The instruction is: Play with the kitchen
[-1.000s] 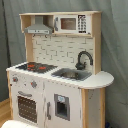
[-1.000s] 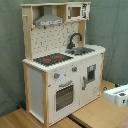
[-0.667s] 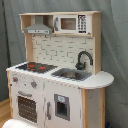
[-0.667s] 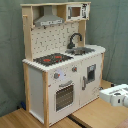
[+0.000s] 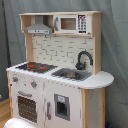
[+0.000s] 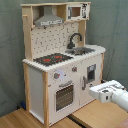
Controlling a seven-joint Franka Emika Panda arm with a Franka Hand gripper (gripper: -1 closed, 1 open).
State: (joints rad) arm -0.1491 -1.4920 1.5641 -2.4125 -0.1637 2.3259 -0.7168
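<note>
The kitchen (image 5: 52, 92) (image 6: 50, 80) is a white and light-wood toy standing upright in both exterior views. It has a black stovetop (image 5: 35, 66) (image 6: 52, 59) with red burners, a sink (image 5: 71, 74) (image 6: 82, 50) and a black faucet (image 5: 83, 59) (image 6: 75, 40). Its oven door (image 5: 27, 107) (image 6: 65, 95) looks closed, and a hood (image 6: 48, 18) and microwave (image 5: 72, 23) sit on top. My gripper (image 6: 95, 91) shows at the second exterior view's lower right, on a white arm. It hovers in front of the small cupboard door (image 6: 91, 75) and appears apart from it.
A grey-green curtain (image 6: 115, 30) hangs behind the kitchen. The kitchen stands on a wooden surface (image 6: 95, 117) with a seam running under it. A pale blurred shape (image 5: 20, 123) sits at the first exterior view's bottom left.
In the second exterior view the white arm has come in a little from the right edge toward the kitchen's front. The kitchen itself has not moved.
</note>
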